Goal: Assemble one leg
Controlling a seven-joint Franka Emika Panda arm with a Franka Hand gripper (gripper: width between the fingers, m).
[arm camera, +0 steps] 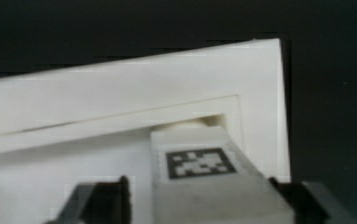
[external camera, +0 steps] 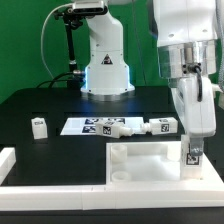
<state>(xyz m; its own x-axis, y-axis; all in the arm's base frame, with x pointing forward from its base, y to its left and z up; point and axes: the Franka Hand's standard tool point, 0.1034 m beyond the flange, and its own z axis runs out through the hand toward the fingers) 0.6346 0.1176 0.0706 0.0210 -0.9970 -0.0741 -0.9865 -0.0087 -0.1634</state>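
Black tabletop (external camera: 40,105). Loose leg (external camera: 38,126) at exterior view's left; marker board (external camera: 95,127) near middle with two more legs beside it; white panel (external camera: 140,165) in front; gripper (external camera: 193,153) clenched on leg (arm camera: 200,163), standing upright at panel's corner, exterior view's right.

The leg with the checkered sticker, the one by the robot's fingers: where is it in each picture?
Exterior view: the leg stands on the white panel, at the exterior view's right, under the arm.
Wrist view: the leg fills the middle, between the fingers.
Shared landmark: the leg's square tag.
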